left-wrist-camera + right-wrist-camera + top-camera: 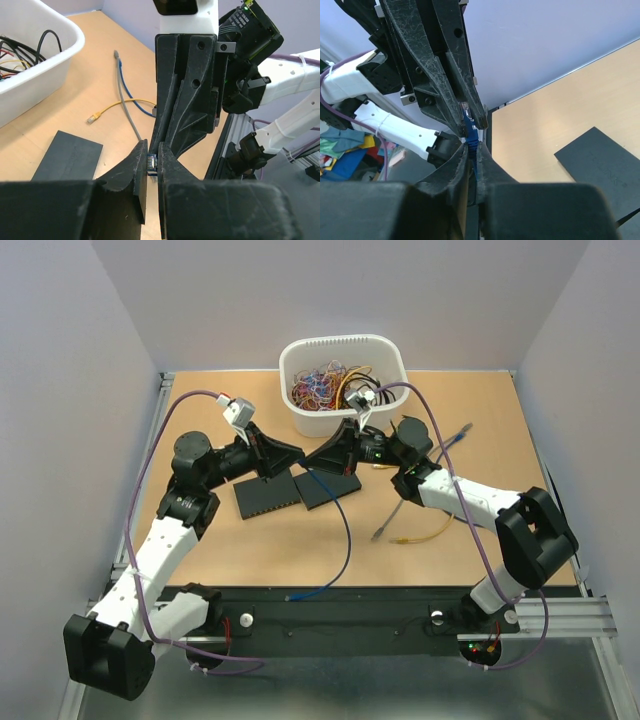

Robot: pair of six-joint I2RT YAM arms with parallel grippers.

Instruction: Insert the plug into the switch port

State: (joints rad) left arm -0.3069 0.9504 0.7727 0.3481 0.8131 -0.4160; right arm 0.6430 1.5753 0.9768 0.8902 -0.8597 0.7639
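Currently both grippers meet at the centre of the top view, tip to tip, and both are clamped on the same plug (151,166). The left gripper (152,156) pinches its clear end. The right gripper (472,149) is closed on the blue boot just behind it. The plug is held in the air, above the gap between the left switch (265,497) and the right switch (328,487), which lie flat on the table (480,440). Its blue cable (345,540) hangs down toward the bottom edge of the frame.

The main risk is the shared grip. If either arm moves before the other lets go, the plug could twist between the fingers, slip out or strain the cable. The left hold covers only a small part of the plug, so a tug from the trailing cable could tilt it and spoil its line-up with a port. Neither switch looks fastened, so a hard or skewed push might slide it rather than seat the plug. Small port openings show along the near edge of the left switch in the top view, so that is the edge to approach there; for the right switch I cannot tell which edge to approach.

No brand, label or writing can be read anywhere.
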